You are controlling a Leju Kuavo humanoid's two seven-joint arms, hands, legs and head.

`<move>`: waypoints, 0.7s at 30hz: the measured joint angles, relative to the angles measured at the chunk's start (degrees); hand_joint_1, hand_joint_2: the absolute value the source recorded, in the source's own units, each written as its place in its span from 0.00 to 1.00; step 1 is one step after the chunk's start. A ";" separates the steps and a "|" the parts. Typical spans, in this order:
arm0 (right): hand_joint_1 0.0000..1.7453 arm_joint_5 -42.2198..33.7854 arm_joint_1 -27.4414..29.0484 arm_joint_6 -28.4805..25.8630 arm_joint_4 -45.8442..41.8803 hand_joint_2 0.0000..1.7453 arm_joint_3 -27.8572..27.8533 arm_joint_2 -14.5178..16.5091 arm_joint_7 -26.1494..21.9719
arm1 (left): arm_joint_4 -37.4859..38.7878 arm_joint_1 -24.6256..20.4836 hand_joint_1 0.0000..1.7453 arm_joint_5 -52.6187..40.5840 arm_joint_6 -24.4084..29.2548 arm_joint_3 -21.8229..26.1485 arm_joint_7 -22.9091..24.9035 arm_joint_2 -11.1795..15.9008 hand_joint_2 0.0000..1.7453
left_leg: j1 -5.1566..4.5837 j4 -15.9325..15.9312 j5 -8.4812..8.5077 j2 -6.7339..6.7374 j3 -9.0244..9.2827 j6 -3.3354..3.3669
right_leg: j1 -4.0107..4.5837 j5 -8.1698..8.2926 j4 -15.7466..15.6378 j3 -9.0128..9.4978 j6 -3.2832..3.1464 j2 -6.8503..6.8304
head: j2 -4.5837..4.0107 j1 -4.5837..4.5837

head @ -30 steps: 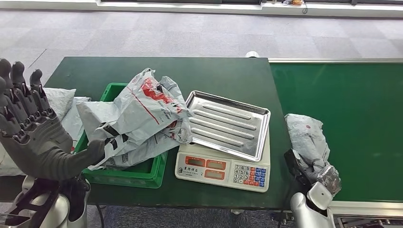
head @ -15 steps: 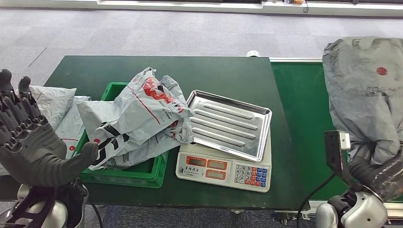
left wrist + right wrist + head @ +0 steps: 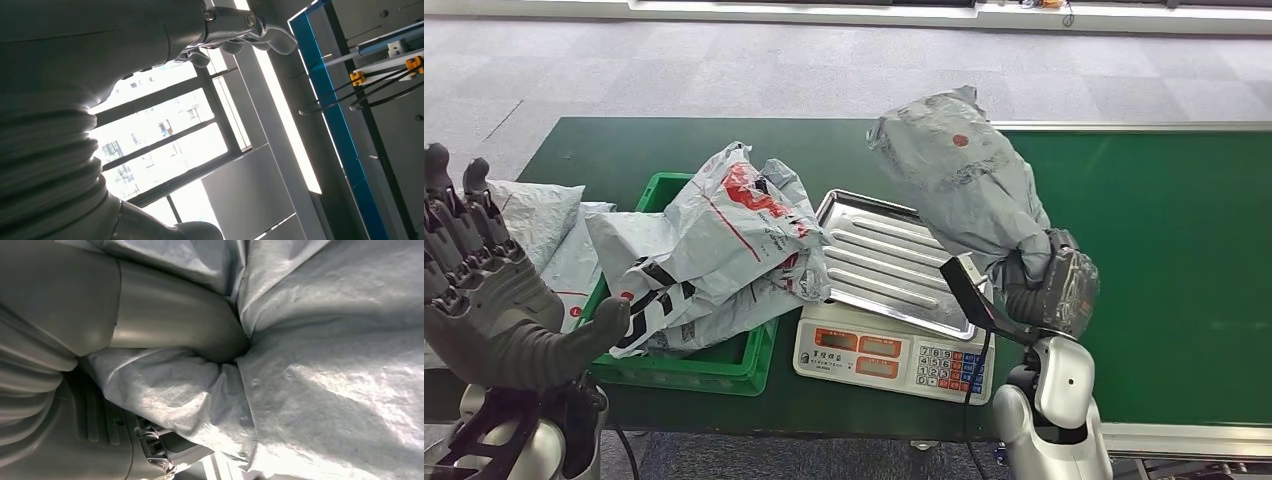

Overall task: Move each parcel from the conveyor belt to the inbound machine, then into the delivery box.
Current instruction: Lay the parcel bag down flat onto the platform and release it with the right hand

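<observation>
A grey parcel (image 3: 959, 180) is gripped by the right hand (image 3: 1049, 290) above the scale tray (image 3: 874, 262) at centre. Several parcels (image 3: 714, 245) are piled in the green box (image 3: 724, 365). The left hand (image 3: 484, 300) is held open, lower left.

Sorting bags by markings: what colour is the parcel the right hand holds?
Grey parcel with a small red dot, best seen in the head view.

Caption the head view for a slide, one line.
Right hand holds a grey parcel above the scale's steel tray; left hand open beside the parcel-filled green bin.
</observation>
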 joint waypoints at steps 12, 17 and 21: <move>1.00 -0.19 -2.67 -0.03 9.71 1.00 4.04 0.31 -0.19 | 1.08 -0.49 0.00 0.12 -0.03 0.00 0.00 0.54 1.00 | -0.02 0.01 -0.02 -0.12 -0.17 0.00 | -0.02 -0.01 0.00 -0.13 0.01 -0.07 | 0.00 0.01; 0.51 -0.32 -2.65 -1.30 13.24 1.00 4.32 0.70 -0.74 | 1.68 -0.65 0.00 0.95 -0.20 -0.02 0.00 0.97 1.00 | -0.01 0.01 -0.01 -0.11 -0.16 -0.01 | -0.01 -0.01 0.01 -0.15 0.00 -0.07 | 0.00 0.01; 0.00 -0.77 -2.13 -1.82 14.69 0.00 4.30 0.80 -0.54 | 2.61 -1.24 0.00 1.51 -0.20 -0.26 0.00 1.38 1.00 | -0.01 0.01 -0.01 -0.11 -0.16 -0.01 | -0.01 -0.01 0.01 -0.16 0.00 -0.06 | 0.00 0.01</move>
